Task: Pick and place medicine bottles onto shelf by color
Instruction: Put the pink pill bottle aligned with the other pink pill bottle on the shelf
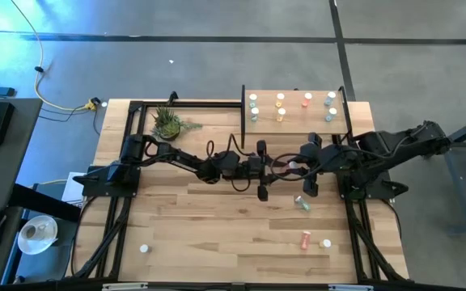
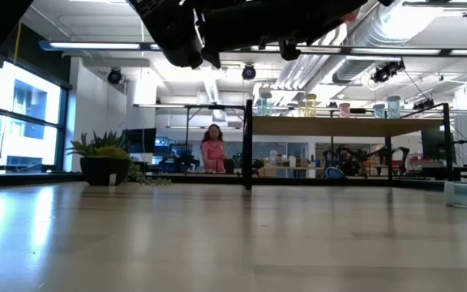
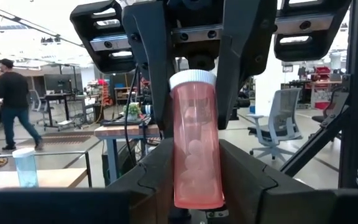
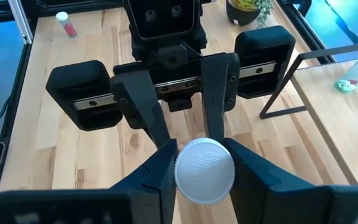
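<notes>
Mid-table, both left gripper [image 4: 185, 134] and right gripper [image 3: 194, 93] clamped on one orange-red bottle [image 3: 196, 146], white cap [image 4: 204, 170] toward right arm.

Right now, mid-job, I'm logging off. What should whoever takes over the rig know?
Left gripper and right gripper: both closed on one orange-red bottle, apparently a handover.
Shelf: seven bottles stand sorted by colour: two yellow, one orange-red, four teal.
Left to do: shelve the held bottle, then clear the table: a teal bottle, another orange-red one, and two upright white-capped ones.
</notes>
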### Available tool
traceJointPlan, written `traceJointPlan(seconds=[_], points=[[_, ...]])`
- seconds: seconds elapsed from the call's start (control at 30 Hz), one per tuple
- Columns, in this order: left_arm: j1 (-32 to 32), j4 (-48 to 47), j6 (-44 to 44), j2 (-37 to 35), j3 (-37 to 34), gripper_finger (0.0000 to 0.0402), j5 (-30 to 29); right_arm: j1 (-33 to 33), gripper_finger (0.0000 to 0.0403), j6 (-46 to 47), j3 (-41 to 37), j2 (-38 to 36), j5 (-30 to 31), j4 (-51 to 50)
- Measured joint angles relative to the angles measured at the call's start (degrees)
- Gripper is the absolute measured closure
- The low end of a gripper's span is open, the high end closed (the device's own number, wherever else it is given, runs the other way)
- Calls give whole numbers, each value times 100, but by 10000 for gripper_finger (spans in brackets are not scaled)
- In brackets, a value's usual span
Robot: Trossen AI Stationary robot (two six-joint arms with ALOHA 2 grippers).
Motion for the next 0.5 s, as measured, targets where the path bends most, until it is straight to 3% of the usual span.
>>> traceJointPlan(seconds=[0.33,0.5], points=[[26,-645,2,-15,2,191,-165,-45,301,208,0,0,391,-207],[203,-1613,142,-368,-2,165,-195,-355,301,206,0,0,479,-346]])
